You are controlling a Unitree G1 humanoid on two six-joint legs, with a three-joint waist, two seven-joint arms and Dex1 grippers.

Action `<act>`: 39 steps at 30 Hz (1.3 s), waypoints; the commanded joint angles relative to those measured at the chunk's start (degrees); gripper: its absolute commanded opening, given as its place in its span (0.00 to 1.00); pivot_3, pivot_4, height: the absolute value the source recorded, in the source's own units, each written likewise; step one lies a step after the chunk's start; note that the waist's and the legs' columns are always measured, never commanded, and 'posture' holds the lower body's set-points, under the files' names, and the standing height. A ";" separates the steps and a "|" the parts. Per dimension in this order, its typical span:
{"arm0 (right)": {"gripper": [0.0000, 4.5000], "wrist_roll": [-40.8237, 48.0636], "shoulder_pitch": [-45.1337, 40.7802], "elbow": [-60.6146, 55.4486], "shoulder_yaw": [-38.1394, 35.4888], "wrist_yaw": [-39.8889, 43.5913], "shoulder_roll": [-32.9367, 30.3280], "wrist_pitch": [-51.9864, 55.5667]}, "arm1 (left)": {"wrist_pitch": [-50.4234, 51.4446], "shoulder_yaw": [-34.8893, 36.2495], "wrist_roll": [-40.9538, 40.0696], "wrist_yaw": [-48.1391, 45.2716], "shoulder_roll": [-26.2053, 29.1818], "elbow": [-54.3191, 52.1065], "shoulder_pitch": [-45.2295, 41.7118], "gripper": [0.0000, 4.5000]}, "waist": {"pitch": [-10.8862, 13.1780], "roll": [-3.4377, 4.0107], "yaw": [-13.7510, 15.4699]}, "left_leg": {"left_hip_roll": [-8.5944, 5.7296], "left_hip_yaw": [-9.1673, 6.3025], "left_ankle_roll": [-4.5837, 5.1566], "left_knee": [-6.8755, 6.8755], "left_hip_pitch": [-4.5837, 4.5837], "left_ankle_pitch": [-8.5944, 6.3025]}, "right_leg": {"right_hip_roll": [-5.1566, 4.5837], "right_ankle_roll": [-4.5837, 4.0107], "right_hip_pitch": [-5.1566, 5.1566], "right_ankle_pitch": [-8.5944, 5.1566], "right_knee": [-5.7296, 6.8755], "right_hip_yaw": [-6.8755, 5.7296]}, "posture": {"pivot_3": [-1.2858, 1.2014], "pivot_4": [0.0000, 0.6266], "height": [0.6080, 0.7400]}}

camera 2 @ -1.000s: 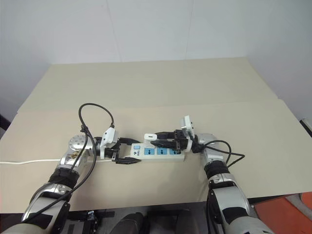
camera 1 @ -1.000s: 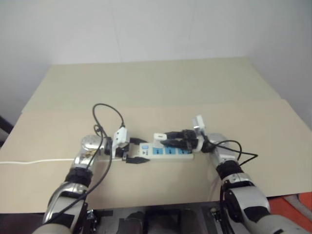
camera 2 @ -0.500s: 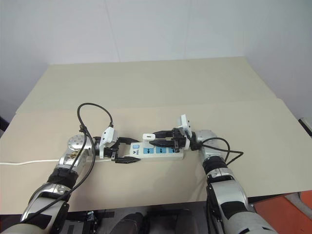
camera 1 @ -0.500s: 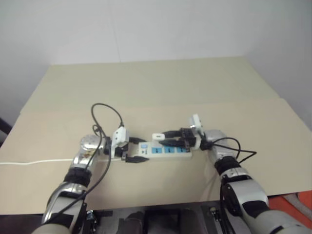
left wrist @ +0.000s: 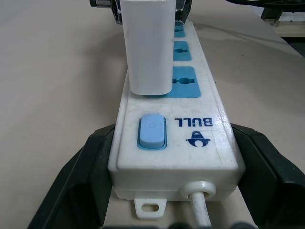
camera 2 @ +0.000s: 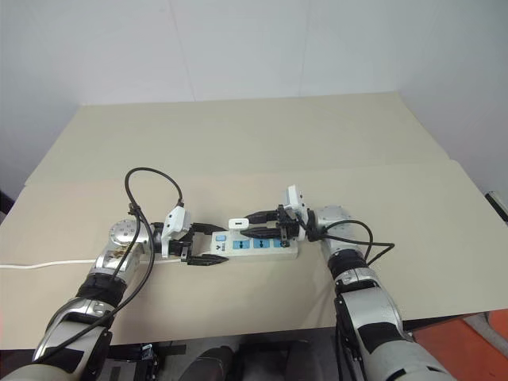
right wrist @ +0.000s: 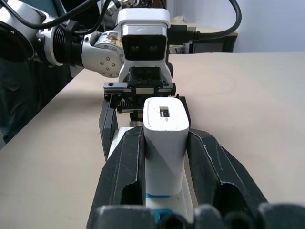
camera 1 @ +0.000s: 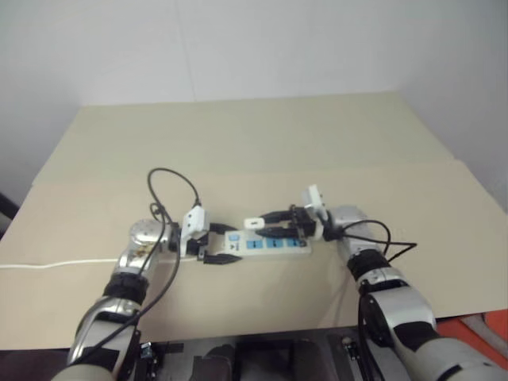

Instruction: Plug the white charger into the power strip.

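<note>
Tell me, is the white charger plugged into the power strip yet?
Cannot tell. The white charger stands upright over the power strip socket nearest the switch, held by the right claw; its prongs are hidden.

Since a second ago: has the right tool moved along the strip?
Yes. The right tool, shut on the white charger, has slid along the power strip toward its switch end, which the left tool clamps.

The two head views look forward and down from above the table (camera 2: 238, 143), taking in both arms and the strip (camera 2: 254, 245) from some way off. The left wrist view sits close at the strip's (left wrist: 176, 143) switch end, facing right along it. The right wrist view faces left along it, close behind the charger (right wrist: 164, 143). All four share the strip and charger.
</note>
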 commanded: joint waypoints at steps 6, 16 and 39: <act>0.24 -2.59 -0.50 2.72 0.58 0.22 -1.00 -1.53 | -0.23 -0.87 -1.06 -1.20 -0.24 -2.56 0.21 0.72 | 0.00 0.00 0.00 | 0.00 0.00 0.00 0.00 0.05 0.00 | 0.00 0.00 0.00 0.00 -0.01 0.00 | 0.52 0.24 1.00; 0.24 -3.45 0.58 3.67 0.75 -0.71 -0.80 -5.79 | 0.05 -0.93 -1.20 -1.46 -0.05 -2.91 0.39 0.72 | -0.01 0.01 0.00 | 0.01 0.00 -0.01 -0.05 0.21 -0.02 | 0.01 0.00 0.01 0.00 -0.01 0.01 | 0.52 0.24 1.00; 0.41 -4.76 -0.51 6.14 2.11 -1.08 -1.21 -7.14 | 0.11 -0.91 -1.13 -1.21 -0.20 -3.24 0.59 0.72 | -0.02 0.03 0.05 | 0.04 0.00 0.03 -0.08 0.40 -0.09 | 0.06 -0.02 0.05 -0.01 -0.03 0.07 | 0.52 0.24 1.00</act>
